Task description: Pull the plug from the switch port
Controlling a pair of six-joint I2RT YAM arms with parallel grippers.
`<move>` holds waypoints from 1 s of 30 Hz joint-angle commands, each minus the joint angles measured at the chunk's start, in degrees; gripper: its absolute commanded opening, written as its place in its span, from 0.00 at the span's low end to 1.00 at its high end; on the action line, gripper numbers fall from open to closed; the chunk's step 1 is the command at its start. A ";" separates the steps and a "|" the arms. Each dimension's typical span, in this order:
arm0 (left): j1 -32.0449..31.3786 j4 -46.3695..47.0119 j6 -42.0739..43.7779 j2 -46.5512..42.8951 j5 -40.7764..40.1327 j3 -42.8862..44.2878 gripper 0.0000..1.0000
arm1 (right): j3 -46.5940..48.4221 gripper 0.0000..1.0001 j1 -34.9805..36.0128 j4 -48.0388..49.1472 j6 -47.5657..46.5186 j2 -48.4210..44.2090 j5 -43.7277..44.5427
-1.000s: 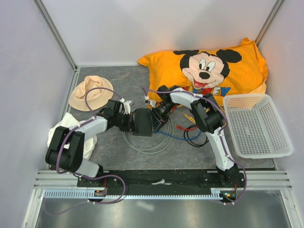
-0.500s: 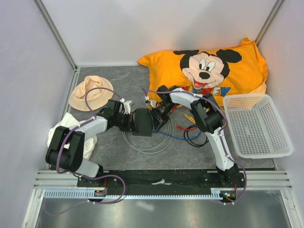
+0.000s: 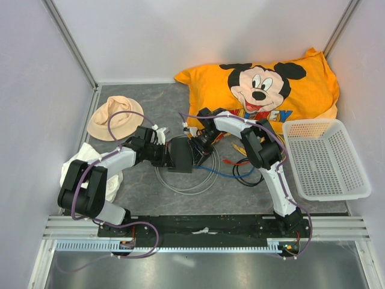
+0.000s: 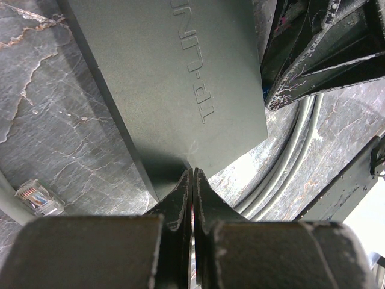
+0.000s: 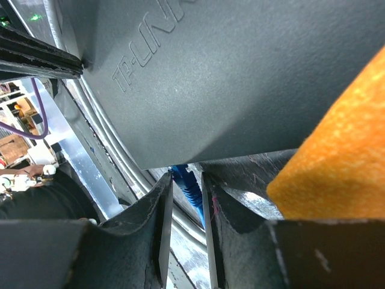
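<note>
The dark grey switch [image 3: 180, 155] lies flat on the mat between my two grippers. It also fills the left wrist view [image 4: 180, 78] and the right wrist view [image 5: 240, 78]. My left gripper [image 3: 165, 153] is shut and empty, its tips [image 4: 192, 174] pressed against the switch's left edge. My right gripper [image 3: 197, 143] is at the switch's right side. In the right wrist view its jaws [image 5: 187, 177] stand narrow around a blue plug [image 5: 187, 188] that sits under the switch's edge. The port itself is hidden. A blue cable [image 3: 219, 173] trails off to the right.
A grey cable coil [image 3: 186, 182] lies under and in front of the switch, with a loose clear plug [image 4: 39, 198] beside it. Red, yellow and black cables [image 3: 240, 161] lie to the right. An orange pillow [image 3: 264, 90], white mesh basket [image 3: 325, 159], tan hat [image 3: 114, 117] and white cloth [image 3: 84, 161] surround the area.
My right gripper has narrowed its jaws slightly at the switch's side. The left gripper and the switch have not visibly moved.
</note>
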 commanded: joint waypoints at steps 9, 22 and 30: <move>-0.06 0.82 0.60 1.36 -0.07 1.15 0.01 | 1.48 0.34 1.77 4.59 -0.98 5.65 4.85; -0.15 0.65 0.60 1.98 -0.16 1.32 0.02 | 1.30 0.05 2.56 4.94 -0.19 4.60 11.52; -0.15 0.73 0.34 2.42 -0.07 1.59 0.02 | -1.51 0.00 2.56 2.93 -2.74 5.03 16.35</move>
